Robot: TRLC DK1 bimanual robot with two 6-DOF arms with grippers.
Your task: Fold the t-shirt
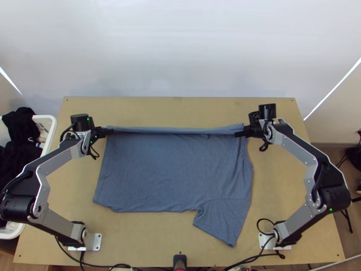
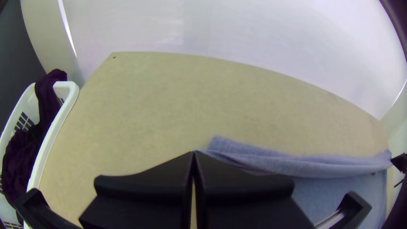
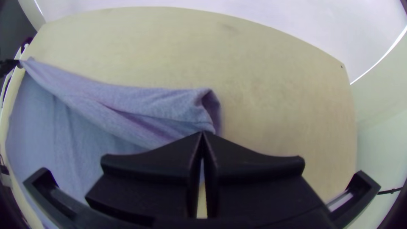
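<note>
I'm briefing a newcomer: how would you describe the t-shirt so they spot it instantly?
Find the wooden table. Across its middle lies a blue-grey t-shirt, one sleeve pointing nearward. Unlike the dark clothes in the white basket at left, it lies mostly spread.

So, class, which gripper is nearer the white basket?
The left gripper, holding the t-shirt at its hem end; the right gripper holds it at the sleeve end, farther from the basket.
</note>
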